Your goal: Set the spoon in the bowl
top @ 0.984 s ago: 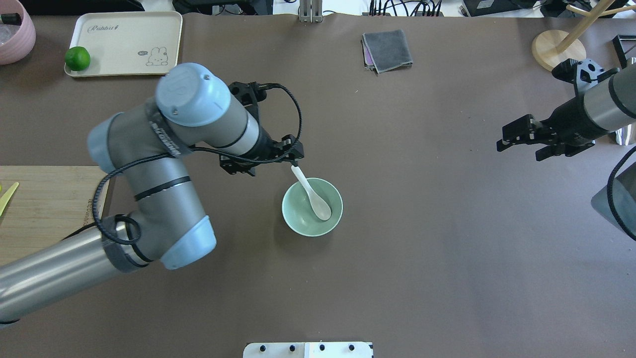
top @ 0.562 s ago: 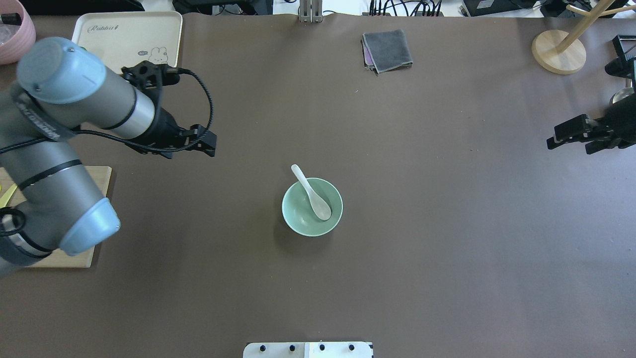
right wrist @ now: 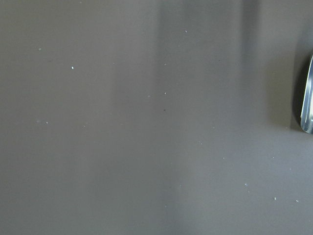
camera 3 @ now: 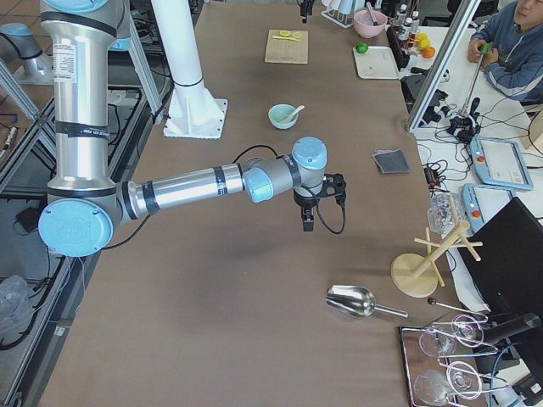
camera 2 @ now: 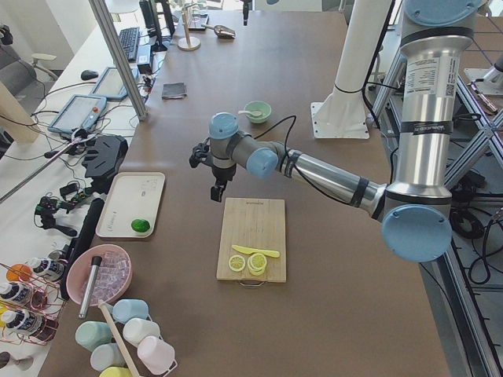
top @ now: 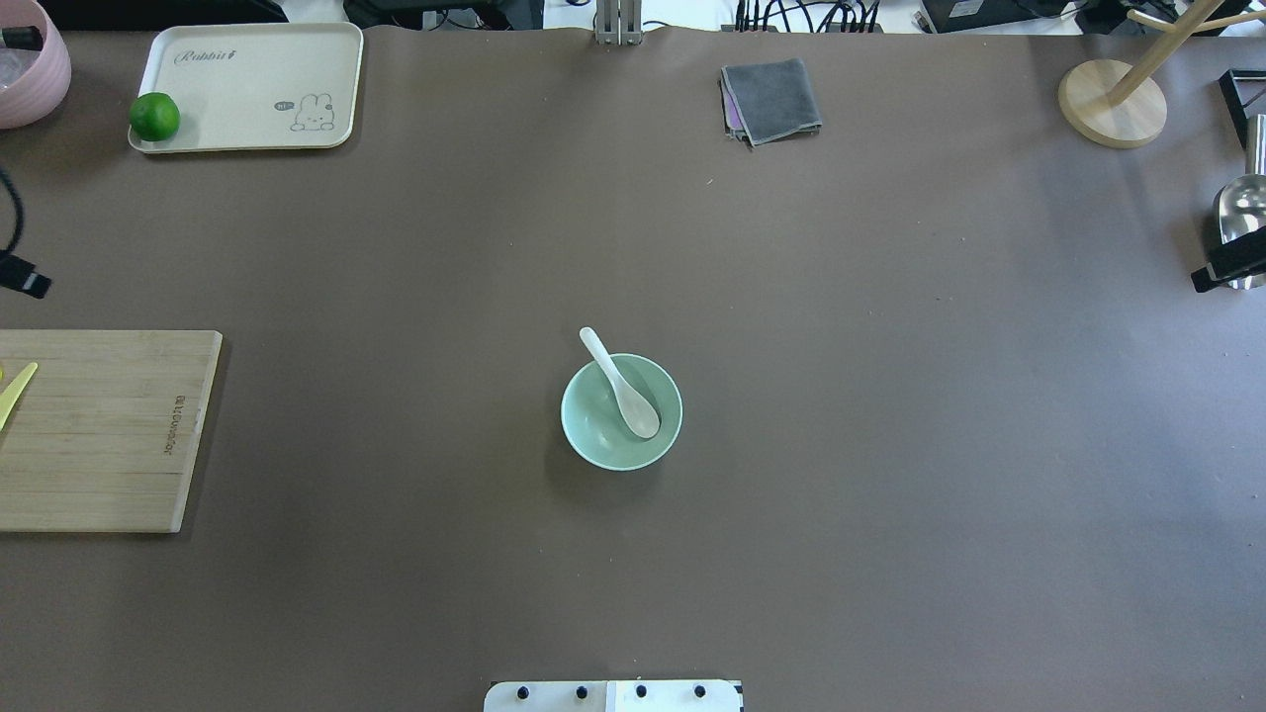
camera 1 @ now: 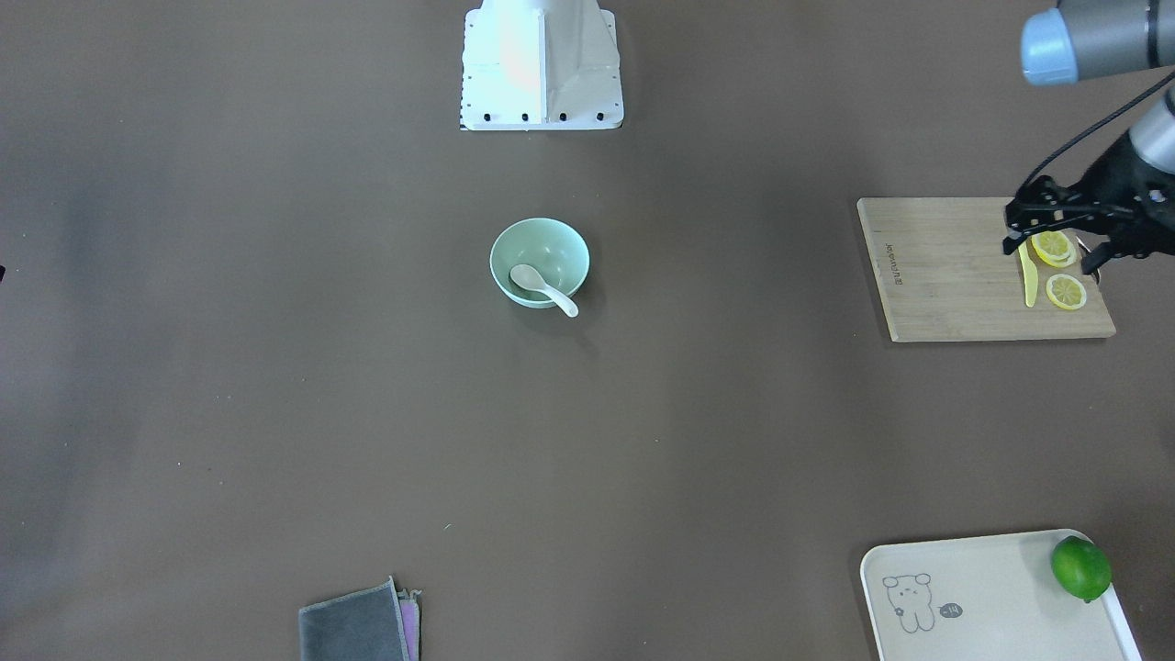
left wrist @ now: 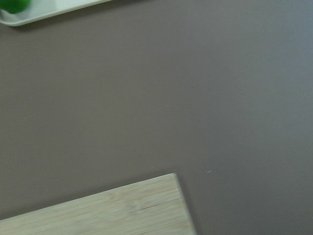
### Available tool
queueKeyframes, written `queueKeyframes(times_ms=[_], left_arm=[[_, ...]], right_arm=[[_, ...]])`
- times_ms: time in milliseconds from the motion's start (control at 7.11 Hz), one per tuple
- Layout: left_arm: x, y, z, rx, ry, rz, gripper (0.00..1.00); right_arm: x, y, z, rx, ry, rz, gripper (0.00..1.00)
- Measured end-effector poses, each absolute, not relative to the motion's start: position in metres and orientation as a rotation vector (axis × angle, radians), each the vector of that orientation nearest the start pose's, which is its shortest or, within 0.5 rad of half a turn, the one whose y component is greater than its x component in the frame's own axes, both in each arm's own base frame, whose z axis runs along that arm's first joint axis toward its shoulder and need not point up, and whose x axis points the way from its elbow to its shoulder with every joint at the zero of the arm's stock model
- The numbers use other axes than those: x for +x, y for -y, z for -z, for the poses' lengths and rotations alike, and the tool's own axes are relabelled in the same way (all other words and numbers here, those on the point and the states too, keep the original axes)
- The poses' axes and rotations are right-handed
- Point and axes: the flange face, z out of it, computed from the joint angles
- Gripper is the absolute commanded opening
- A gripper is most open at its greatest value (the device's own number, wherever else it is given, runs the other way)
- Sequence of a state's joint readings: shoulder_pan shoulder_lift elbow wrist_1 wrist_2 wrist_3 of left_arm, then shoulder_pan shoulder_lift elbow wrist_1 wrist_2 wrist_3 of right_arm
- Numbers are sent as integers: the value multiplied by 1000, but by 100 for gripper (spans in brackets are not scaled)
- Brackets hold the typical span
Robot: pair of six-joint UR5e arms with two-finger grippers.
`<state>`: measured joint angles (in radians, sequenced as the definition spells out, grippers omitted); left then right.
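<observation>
The white spoon (top: pixel 621 388) lies in the mint-green bowl (top: pixel 593 420) at the table's middle, scoop down inside and handle resting over the far-left rim. Both also show in the front view: the spoon (camera 1: pixel 545 288) and the bowl (camera 1: pixel 542 243). My left gripper (camera 1: pixel 1053 252) is open and empty, hovering over the cutting board far from the bowl. Only a dark edge of my right gripper (top: pixel 1226 269) shows at the right border of the overhead view, and I cannot tell whether it is open or shut.
A wooden cutting board (camera 1: pixel 945 275) holds a yellow knife (camera 1: pixel 1026 274) and lemon slices (camera 1: pixel 1066 292). A cream tray (top: pixel 247 84) with a lime (top: pixel 154 116) stands far left. A grey cloth (top: pixel 771 99), a wooden stand (top: pixel 1112 99) and a metal scoop (top: pixel 1241 213) lie along the far and right sides.
My left arm has pulled away from the bowl to the left, out of the overhead view. My right arm has drawn back to the right edge. Spoon and bowl have not moved.
</observation>
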<state>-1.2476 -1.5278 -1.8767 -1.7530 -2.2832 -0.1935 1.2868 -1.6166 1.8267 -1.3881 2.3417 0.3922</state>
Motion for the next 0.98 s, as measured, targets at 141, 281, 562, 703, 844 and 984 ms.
queueKeyframes(times_ms=[141,281,562,703,844,984], left_arm=[[59,464,-544,219,-770,-290,98],[44,451,-566,195,-761,-278,98],[20,437,-586,175,-753,-226,98],[4,439,-585,188,-750,-190,98],[-6,441,-583,194,-749,-167,98],[-10,443,-583,193,-752,-156,98]], right_arm=[[-70,483,-543,102,831,65,100],[-62,485,-550,111,824,76,100],[-43,484,-559,123,815,65,100],[-38,483,-564,120,811,56,100],[-33,483,-569,116,807,45,100],[-28,481,-576,109,803,34,100]])
